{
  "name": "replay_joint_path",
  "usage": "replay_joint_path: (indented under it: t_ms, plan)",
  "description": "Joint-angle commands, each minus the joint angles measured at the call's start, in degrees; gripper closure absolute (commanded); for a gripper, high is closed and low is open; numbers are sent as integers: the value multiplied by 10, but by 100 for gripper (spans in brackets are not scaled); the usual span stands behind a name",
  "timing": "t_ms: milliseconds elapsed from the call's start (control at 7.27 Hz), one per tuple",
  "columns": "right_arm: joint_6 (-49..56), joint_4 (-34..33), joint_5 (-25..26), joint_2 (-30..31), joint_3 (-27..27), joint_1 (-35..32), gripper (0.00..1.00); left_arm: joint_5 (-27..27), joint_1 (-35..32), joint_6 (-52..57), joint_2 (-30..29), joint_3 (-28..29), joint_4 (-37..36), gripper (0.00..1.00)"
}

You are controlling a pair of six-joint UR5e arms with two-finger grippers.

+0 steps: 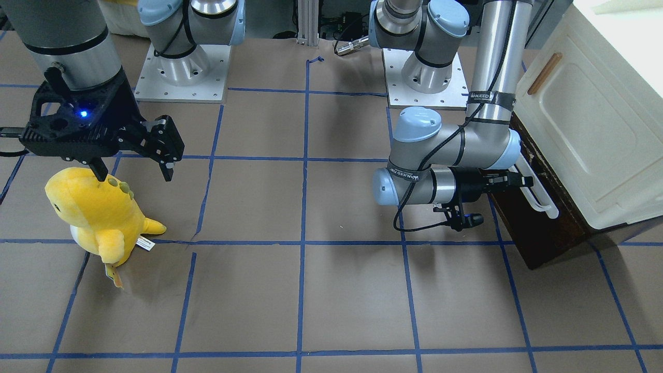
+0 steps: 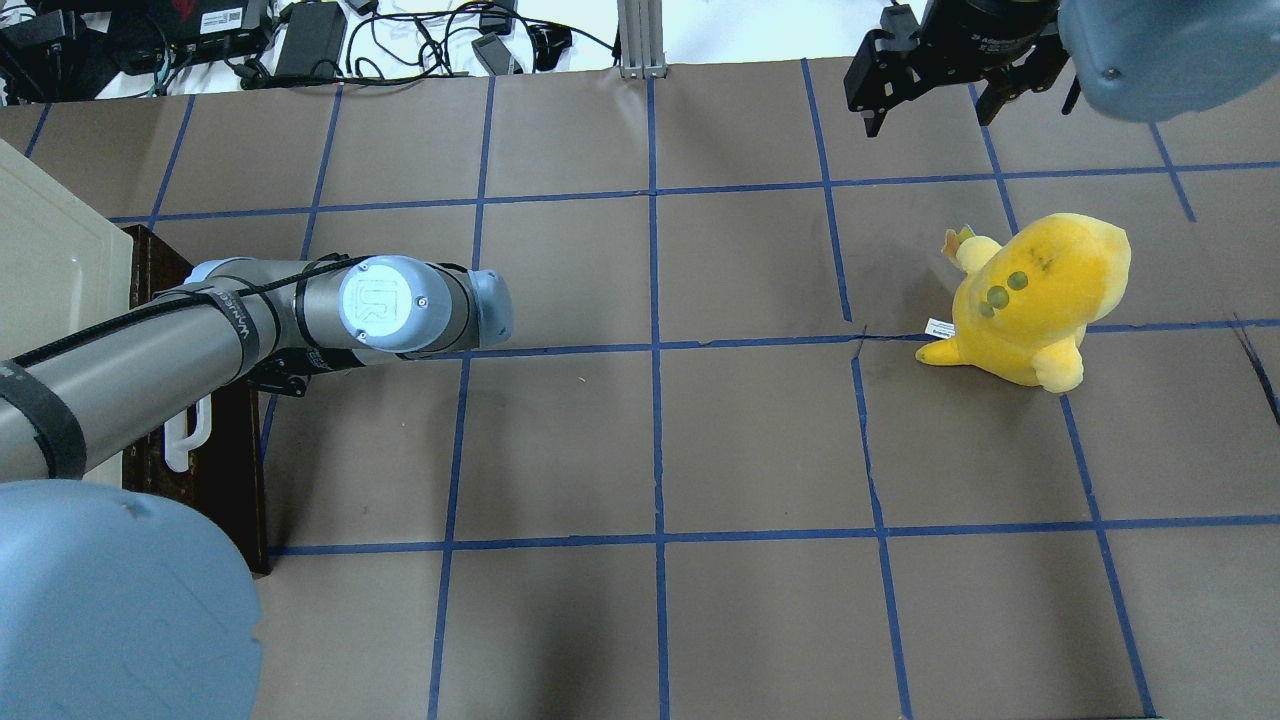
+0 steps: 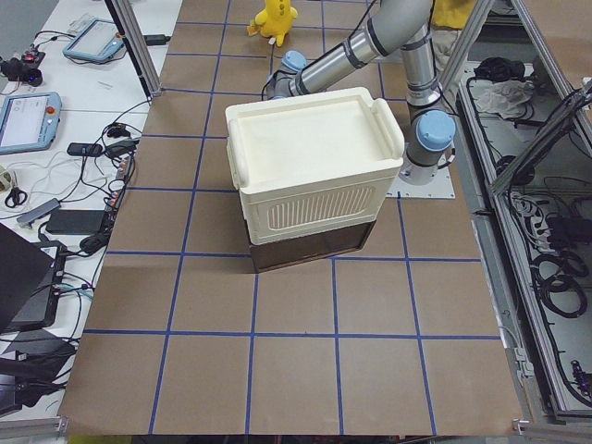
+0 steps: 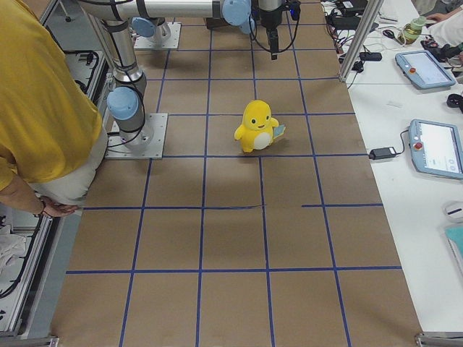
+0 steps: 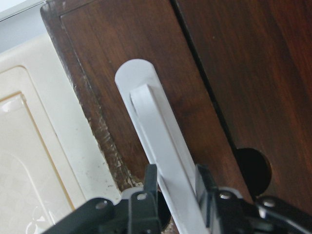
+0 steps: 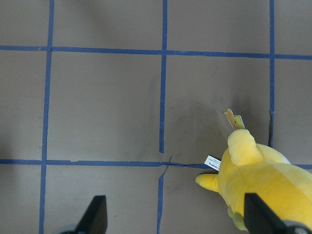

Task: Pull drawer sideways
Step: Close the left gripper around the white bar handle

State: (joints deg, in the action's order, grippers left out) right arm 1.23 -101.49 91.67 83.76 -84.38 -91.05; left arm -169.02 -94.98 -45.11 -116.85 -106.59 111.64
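Two fingers of the left gripper point(image 5: 178, 184) are closed on the long white bar handle point(image 5: 153, 126) of the dark brown wooden drawer point(image 5: 112, 44), seated under the cream-white plastic cabinet point(image 1: 595, 129) at the robot's left. Grasping is judged done; a steady sideways pull is called for. The right gripper point(image 6: 178, 219) is held open, empty. "WANJEED" is read on a black arm strap point(image 1: 484, 97), "UR" on a joint cap point(image 2: 380, 300).

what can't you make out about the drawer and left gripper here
- Drawer interior: no view shows it.
- Left gripper: covered by its own arm in overhead view.
- Handle: lower end cut off by left wrist view's bottom edge.
- Drawer front: blocked by cream cabinet in exterior left view.
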Motion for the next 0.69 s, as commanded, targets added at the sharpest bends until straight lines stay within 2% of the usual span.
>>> replay_joint_path:
  t_ms: [0,550]
  plan:
    - [0,0,0,0,0,0,0,3,-7,-1,-1,0,-1,66]
    - [0,0,0,0,0,0,0,1,-20,-2,-2,0,-1,66]
